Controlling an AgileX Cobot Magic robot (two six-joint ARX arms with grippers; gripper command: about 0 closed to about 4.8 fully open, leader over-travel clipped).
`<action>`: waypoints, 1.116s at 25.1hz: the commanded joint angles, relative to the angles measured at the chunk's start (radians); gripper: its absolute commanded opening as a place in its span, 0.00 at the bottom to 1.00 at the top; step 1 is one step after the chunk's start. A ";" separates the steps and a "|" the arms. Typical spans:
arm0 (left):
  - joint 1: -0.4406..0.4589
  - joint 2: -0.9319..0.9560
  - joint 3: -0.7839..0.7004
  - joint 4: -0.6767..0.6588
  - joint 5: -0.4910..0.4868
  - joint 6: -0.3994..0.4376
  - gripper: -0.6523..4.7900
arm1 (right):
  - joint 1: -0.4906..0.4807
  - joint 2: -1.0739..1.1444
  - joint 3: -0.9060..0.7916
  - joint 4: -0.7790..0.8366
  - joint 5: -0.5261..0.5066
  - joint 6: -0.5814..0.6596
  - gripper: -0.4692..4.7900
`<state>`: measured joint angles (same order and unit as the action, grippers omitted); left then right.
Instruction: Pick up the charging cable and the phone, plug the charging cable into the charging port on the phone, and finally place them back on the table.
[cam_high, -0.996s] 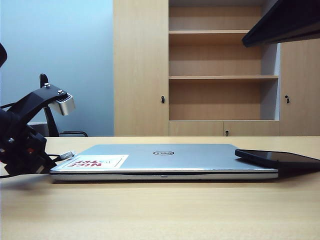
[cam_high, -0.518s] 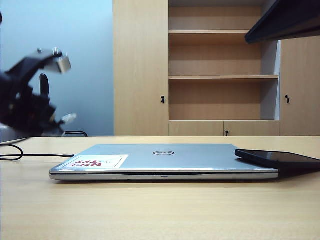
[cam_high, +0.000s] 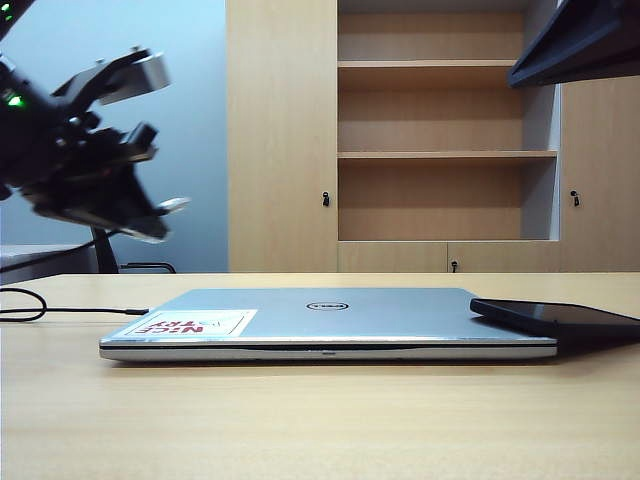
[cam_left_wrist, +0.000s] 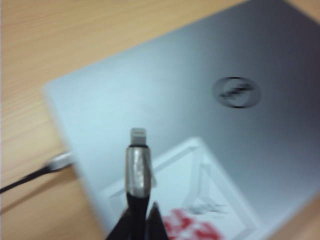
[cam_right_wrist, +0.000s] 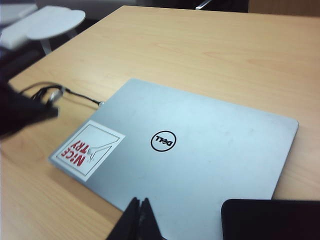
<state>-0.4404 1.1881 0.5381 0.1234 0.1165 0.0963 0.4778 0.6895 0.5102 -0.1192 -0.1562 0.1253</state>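
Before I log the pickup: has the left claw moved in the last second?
Yes. The left claw, shut on the cable, rose from laptop level to well above it.

Even, soft daylight fills the room. The black left hand (cam_high: 150, 215) smears with motion blur at ten o'clock; the closed silver laptop (cam_left_wrist: 200, 125) looks sharp and in focus, casting a faint shadow on the beige wooden desk (cam_high: 320, 420).
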 joint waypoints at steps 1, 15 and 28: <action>-0.058 -0.005 0.005 0.005 0.003 -0.004 0.11 | -0.030 -0.002 0.004 0.010 0.004 0.069 0.08; -0.182 -0.008 0.005 0.005 0.003 -0.047 0.11 | -0.257 0.005 -0.096 0.024 -0.159 0.346 0.08; -0.237 -0.008 0.004 0.005 0.003 -0.045 0.11 | -0.295 0.011 -0.189 0.045 -0.109 0.578 0.08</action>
<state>-0.6762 1.1843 0.5381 0.1154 0.1177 0.0513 0.1818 0.7025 0.3241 -0.0952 -0.2756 0.6617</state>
